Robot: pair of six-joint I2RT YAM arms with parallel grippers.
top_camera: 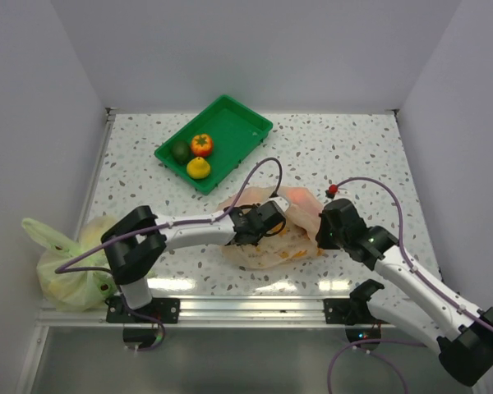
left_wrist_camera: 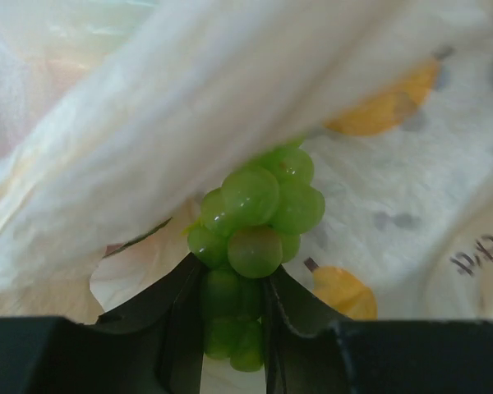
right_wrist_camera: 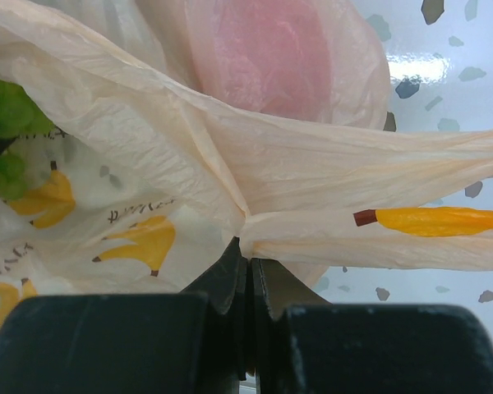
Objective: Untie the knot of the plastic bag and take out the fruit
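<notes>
Left hand [left_wrist_camera: 234, 277] clamped on the green grape bunch [left_wrist_camera: 259, 209], under a fold of the plastic bag [top_camera: 271, 250]. Right hand [right_wrist_camera: 246, 258] pinched tight on a gathered pleat of the bag's film. On the speckled desk [top_camera: 353, 148]: bag crumpled between both arms, near the front edge. Green tray [top_camera: 230, 111] behind it, holding a dark green fruit [top_camera: 180, 151], a red-orange fruit [top_camera: 201, 144] and a yellow fruit [top_camera: 198, 167]. Peach-pink fruit [right_wrist_camera: 263, 49] showing through the film.

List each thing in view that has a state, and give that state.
plastic bag, open, film pinched
left end effector, shut on the grape bunch
right end effector, shut on the bag's film
grape bunch, gripped, partly under film
pink fruit, inside the bag
green tray, holding three fruits
yellow-green bag, appears tied, untouched
</notes>
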